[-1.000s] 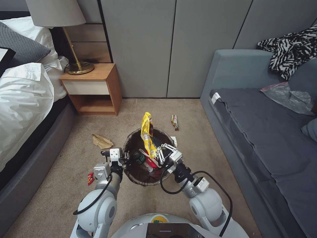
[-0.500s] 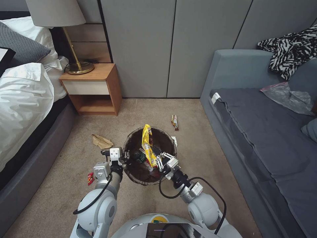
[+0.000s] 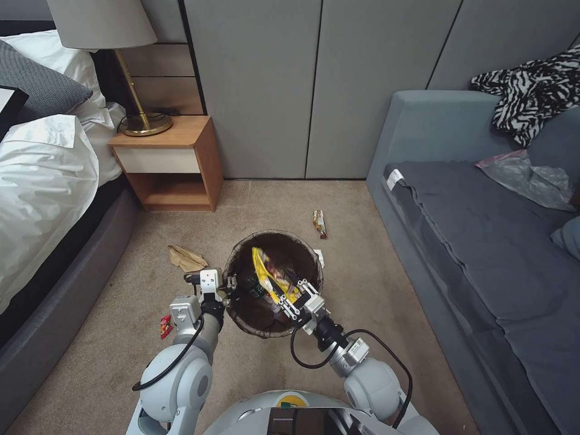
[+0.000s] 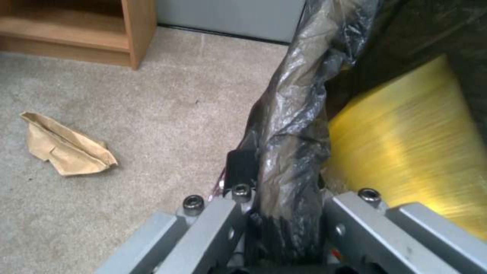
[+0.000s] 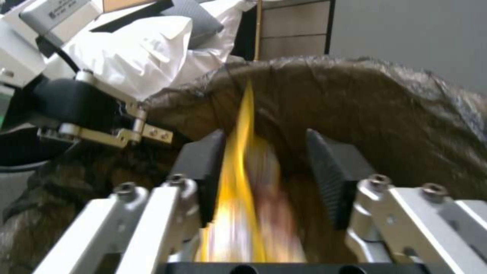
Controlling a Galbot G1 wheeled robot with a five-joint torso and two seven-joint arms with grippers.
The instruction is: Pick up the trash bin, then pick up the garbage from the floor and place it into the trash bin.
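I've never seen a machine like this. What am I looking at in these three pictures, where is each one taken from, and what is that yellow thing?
This is a wheeled robot with two arms, each ending in a claw. The wide picture comes from a camera on its head, looking down at a bedroom floor. The other two come from cameras on its wrists, so each looks out along its own claw.

The left claw is shut on the rim of the trash bin, pinching the dark bag liner, as the left wrist picture shows up close. The right claw is over the bin's mouth with its pads apart; the yellow snack wrapper lies between them, inside the bin.

Still on the carpet: a brown paper scrap, a small red wrapper and another wrapper beyond the bin.
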